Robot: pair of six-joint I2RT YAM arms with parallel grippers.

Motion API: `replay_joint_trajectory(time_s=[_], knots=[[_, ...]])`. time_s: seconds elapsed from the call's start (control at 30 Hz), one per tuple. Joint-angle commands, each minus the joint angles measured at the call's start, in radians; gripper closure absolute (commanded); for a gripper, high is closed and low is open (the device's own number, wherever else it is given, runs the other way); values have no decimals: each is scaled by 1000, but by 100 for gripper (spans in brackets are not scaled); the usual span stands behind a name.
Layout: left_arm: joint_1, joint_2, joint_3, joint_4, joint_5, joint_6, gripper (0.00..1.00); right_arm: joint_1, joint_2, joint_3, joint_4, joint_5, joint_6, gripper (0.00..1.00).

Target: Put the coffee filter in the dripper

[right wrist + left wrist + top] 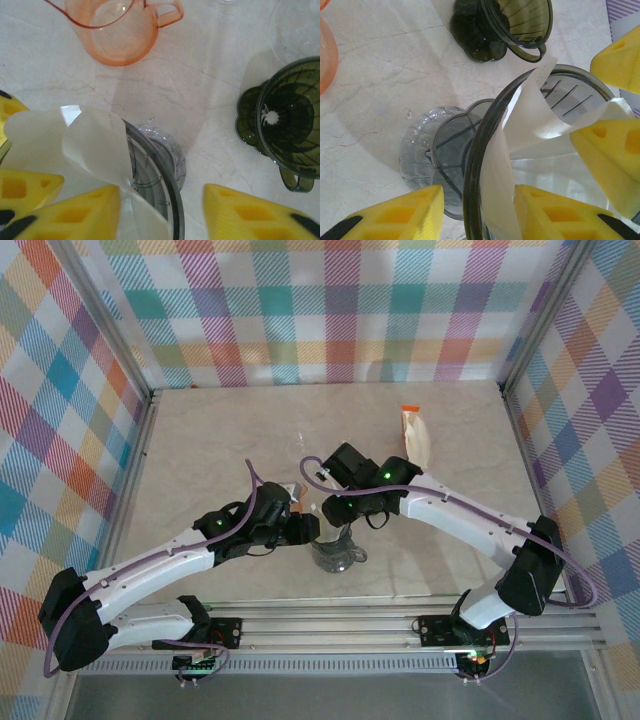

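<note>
Paper coffee filter in dripper; arms bent inward, left tool and right tool apart astride rim.

Overhead: left gripper and right gripper meet over clear dripper, covering most of its rim. Finger gaps too small to judge.

Left wrist: own yellow fingers cut by bottom edge. Contact with coffee filter cannot be told. Dripper's lower rim runs off frame.

Right wrist: orange jug cut by top edge, dark green dripper cut by right edge. Faint clear glass object in top corner, identity unclear.

Overhead: pouch print unreadable.
</note>
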Motion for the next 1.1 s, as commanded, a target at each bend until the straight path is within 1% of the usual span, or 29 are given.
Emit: replay_joint_trajectory(time_s=[0.0,0.1,0.17,0.53,0.7,0.8,0.9,0.97,1.07], knots=[[6,14,4,-3,8,2,58,1,3,11,-22,59,38,62],[5,13,5,-5,10,0,59,2,-4,-5,-41,93,90,69],[4,9,3,-8,10,2,59,1,-17,-16,-49,113,116,70],[5,10,8,-17,4,1,60,1,-64,-70,-69,170,198,71],[5,11,11,-21,2,-1,59,1,-71,-82,-74,182,218,69],[6,8,15,-15,13,5,52,3,-84,-95,-37,157,208,67],[6,-1,14,-2,20,3,49,3,-88,-99,-19,139,206,66],[5,-3,16,1,22,4,49,4,-88,-101,-10,130,206,63],[5,5,20,-3,20,5,49,5,-102,-107,11,127,197,56]])
